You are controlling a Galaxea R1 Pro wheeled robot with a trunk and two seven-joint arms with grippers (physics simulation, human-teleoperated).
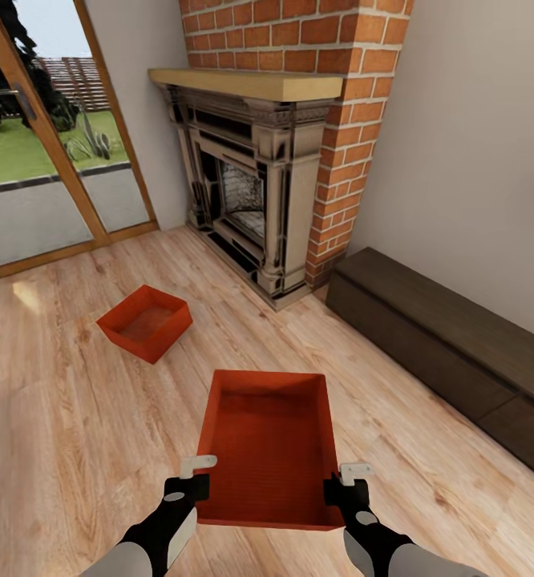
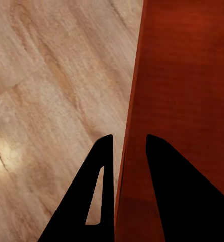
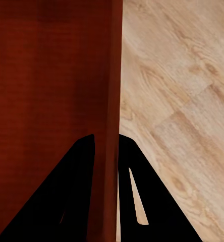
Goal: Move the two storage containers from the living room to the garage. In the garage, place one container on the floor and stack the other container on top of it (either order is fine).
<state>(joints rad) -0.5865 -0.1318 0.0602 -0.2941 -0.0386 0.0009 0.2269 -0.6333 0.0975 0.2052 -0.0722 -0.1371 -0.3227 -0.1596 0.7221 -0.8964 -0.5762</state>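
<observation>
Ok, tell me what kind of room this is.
Most likely a living room: an ornate fireplace under a red brick column, a light wood plank floor, and wood-framed glass doors opening onto a lawn.

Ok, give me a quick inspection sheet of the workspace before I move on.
Surface: light wood plank floor.
Job's things: near container held by both side walls; second container on the floor, tilted, toward the glass doors.
Clutter: nothing seen.
Grippers: left gripper astride the near container's left wall; right gripper shut on its right wall.
Cables: nothing seen.
Surroundings: brick fireplace, dark low bench, cream wall.
</observation>
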